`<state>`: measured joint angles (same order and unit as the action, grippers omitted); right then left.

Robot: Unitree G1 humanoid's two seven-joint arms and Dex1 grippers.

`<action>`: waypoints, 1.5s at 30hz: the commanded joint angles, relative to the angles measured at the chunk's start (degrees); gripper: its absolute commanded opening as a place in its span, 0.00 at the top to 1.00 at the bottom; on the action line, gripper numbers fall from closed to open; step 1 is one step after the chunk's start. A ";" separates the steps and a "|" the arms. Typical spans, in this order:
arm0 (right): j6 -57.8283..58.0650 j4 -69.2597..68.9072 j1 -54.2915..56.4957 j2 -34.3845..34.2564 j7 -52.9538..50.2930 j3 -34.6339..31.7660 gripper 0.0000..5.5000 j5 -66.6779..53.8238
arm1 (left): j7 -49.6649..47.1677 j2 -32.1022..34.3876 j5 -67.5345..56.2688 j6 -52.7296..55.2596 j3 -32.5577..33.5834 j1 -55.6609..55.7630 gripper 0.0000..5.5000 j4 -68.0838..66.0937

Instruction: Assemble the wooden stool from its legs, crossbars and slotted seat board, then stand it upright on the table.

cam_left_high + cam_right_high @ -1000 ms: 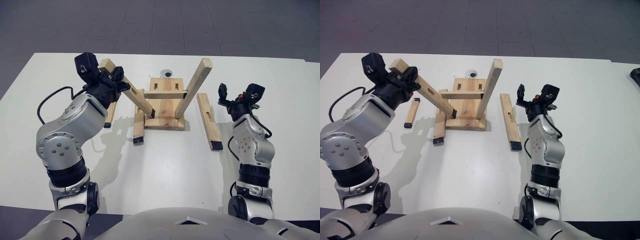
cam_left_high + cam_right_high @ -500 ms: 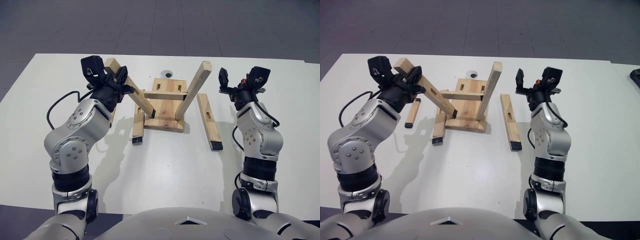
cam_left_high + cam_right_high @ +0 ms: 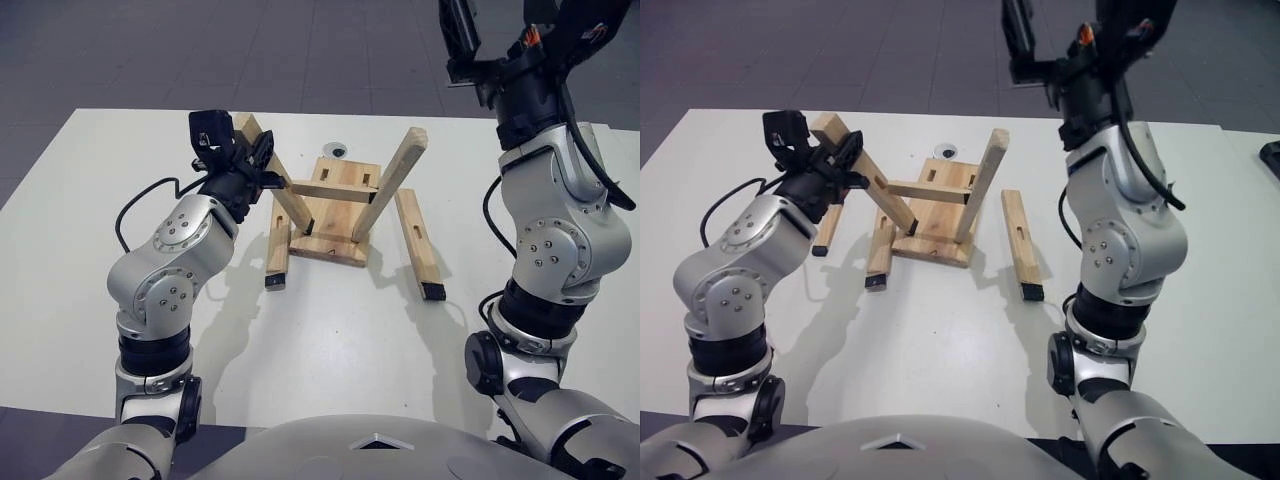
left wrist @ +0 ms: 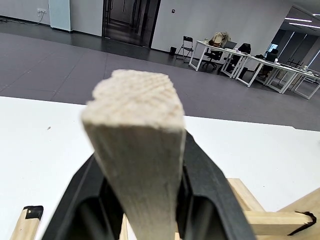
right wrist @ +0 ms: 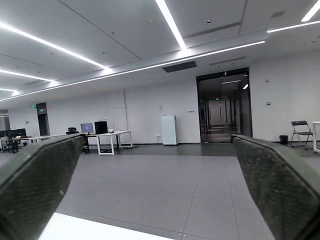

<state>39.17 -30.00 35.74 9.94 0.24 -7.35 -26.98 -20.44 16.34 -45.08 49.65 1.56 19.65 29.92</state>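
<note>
The slotted seat board [image 3: 330,238] lies flat on the white table. Two legs stand tilted in it: the left leg [image 3: 288,198] and the right leg [image 3: 392,180], joined by a crossbar [image 3: 342,190]. My left gripper [image 3: 240,152] is shut on the left leg's upper end [image 4: 135,115], its black fingers [image 4: 205,185] pressed on both sides. My right gripper [image 3: 1065,25] hangs open high above the table's right side, its fingers [image 5: 35,175] spread wide with nothing between them. A loose leg [image 3: 417,245] lies right of the board, another [image 3: 278,250] lies left of it.
A short wooden piece [image 3: 826,228] lies on the table beside my left forearm. A round hole [image 3: 338,150] sits in the table [image 3: 330,340] behind the board. A dark object [image 3: 1270,150] rests at the far right edge. The near half of the table is bare.
My right arm has lifted from beside the loose right leg to high above the table. My left gripper has shifted right with the left leg's top end still held.
</note>
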 commanded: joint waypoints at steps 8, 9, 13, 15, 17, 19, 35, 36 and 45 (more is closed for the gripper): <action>3.05 10.31 0.24 -3.98 -0.88 11.13 0.02 6.45 | 2.68 -0.53 7.96 9.96 -6.87 -6.91 0.81 -11.19; 3.45 11.18 0.34 -4.26 -1.08 11.79 0.02 7.12 | 3.25 -0.26 8.35 10.36 -7.44 -6.55 0.81 -11.33; 7.10 13.96 0.42 -4.83 -0.85 15.78 0.02 9.61 | 5.99 1.95 10.12 12.36 -10.80 -5.71 0.81 -10.70; 8.35 15.25 0.29 -4.73 -0.55 18.09 0.02 11.30 | 7.17 3.28 11.41 12.40 -12.72 -5.71 0.81 -10.45; 9.90 15.97 0.21 -4.32 0.01 20.07 0.02 12.56 | 7.97 4.34 12.88 12.10 -14.13 -5.75 0.80 -10.81; 11.36 16.02 0.09 -3.97 0.45 21.29 0.02 13.48 | 8.29 4.78 14.55 11.40 -14.92 -4.82 0.80 -12.22; 20.16 13.85 8.28 2.02 5.91 23.02 0.02 20.03 | 5.26 1.85 18.96 14.80 -14.23 5.16 0.79 -20.24; 20.09 14.00 9.02 3.29 7.24 22.42 0.02 19.80 | 5.09 1.57 19.07 14.74 -14.20 5.58 0.79 -20.90; 5.96 33.57 27.73 16.52 18.74 30.46 0.02 31.40 | 5.96 2.56 20.89 16.24 -17.88 8.77 0.79 -22.87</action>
<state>53.18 -8.36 52.58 21.42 13.00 17.82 -1.57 -12.70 15.19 -32.77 52.67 -8.44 35.13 15.58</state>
